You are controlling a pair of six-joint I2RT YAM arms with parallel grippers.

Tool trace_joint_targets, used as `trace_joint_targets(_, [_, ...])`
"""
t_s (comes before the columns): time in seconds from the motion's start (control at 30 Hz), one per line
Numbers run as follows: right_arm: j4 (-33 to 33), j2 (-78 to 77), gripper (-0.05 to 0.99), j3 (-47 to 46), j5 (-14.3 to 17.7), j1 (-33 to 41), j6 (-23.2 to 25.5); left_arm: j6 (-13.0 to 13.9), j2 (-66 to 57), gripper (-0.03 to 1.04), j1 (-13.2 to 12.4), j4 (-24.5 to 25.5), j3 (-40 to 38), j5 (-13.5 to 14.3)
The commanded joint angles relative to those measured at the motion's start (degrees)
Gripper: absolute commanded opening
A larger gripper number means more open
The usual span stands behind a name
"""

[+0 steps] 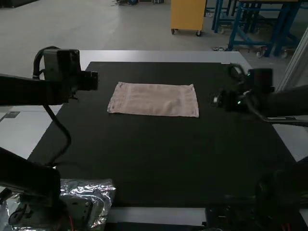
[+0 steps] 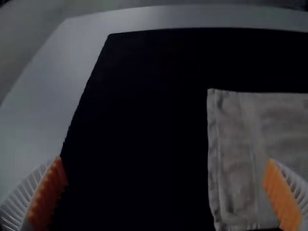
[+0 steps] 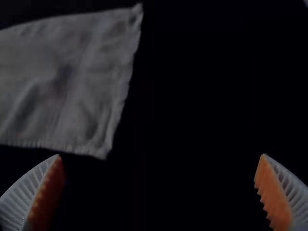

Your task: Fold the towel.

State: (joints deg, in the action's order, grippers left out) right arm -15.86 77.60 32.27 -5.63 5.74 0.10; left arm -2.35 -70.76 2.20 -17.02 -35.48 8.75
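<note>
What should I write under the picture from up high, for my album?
Two robot arms, grippers apart, with a pink towel lying flat on the black mat between them.

no readable text, no legible labels, no numbers

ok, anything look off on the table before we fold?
One thing: crumpled silvery film around the left arm's base, possibly stray packaging. Towel lies spread with slight wrinkles, a touch askew; no spill or damage that I can make out.
</note>
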Motion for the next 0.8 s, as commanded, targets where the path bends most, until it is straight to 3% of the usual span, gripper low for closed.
trace_joint_targets(0.0, [-0.58,3.7,0.91,0.6,3.69,1.73,4.74,-0.55,-2.71,0.96,0.0,-0.47,1.12,-1.02])
trace_joint_targets(0.23, [-5.24,10.02,0.91,4.2,3.17,2.61,3.59,-0.37,-10.98,0.96,-0.26,-4.08,-0.29,-1.37])
trace_joint_targets(0.77, [-11.13,30.77,0.91,20.9,4.31,5.69,-1.5,-0.29,-33.21,0.96,0.18,-7.07,-15.93,-1.81])
